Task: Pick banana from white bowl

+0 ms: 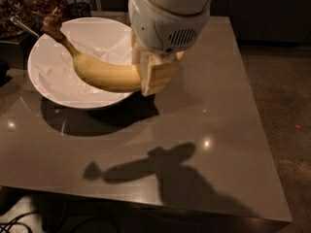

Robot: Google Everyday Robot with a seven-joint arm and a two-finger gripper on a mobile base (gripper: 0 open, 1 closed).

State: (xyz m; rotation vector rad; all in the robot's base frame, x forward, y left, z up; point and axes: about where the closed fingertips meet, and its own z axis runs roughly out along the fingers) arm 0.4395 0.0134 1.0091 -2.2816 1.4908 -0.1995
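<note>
The yellow banana (99, 73) with a dark brown stem end hangs in the air above the white bowl (48, 84), its stem pointing up to the left. My gripper (154, 76) is shut on the banana's right end and holds it over the bowl's right rim. The bowl sits at the back left of the table and is lined with crumpled white paper. The arm's white wrist housing (165, 13) hides the top of the gripper.
The grey-brown table (194, 144) has its right edge and front edge in view, with dark floor beyond. Dark clutter and a metal utensil (22, 25) lie behind the bowl at the far left. Cables lie on the floor at the bottom left.
</note>
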